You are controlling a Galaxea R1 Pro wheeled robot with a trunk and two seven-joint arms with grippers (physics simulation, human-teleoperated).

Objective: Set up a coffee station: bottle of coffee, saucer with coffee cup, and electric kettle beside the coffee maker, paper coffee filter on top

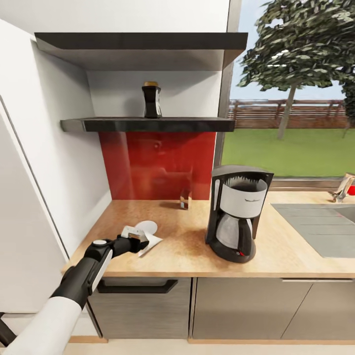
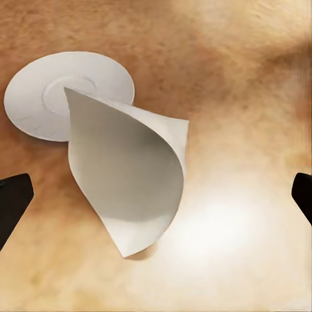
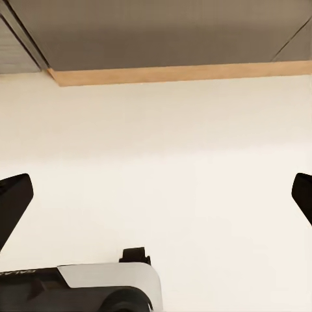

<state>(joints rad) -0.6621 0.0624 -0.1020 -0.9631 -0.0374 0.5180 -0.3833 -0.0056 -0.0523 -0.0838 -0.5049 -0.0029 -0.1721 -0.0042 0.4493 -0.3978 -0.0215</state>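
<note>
The black coffee maker [image 1: 238,213] stands on the kitchen countertop [image 1: 187,251]. A dark bottle of coffee [image 1: 151,100] sits on the kitchen shelf [image 1: 148,124] above. The white saucer [image 1: 148,227] [image 2: 39,97] lies flat at the counter's left, and the paper coffee filter [image 1: 152,241] [image 2: 130,175] lies on its side with its wide end overlapping the saucer. My left gripper [image 1: 139,242] [image 2: 156,198] hovers just above the filter, open, its fingertips on either side and apart from the paper. My right gripper [image 3: 156,195] is open and holds nothing, pointing at the floor. The coffee cup and electric kettle are out of view.
A small brown object [image 1: 185,199] stands against the red backsplash [image 1: 158,165]. A grey sink [image 1: 320,227] with a faucet [image 1: 342,187] lies right of the coffee maker. A white tall panel [image 1: 29,207] borders the counter's left end. Grey cabinet fronts [image 1: 236,308] are below.
</note>
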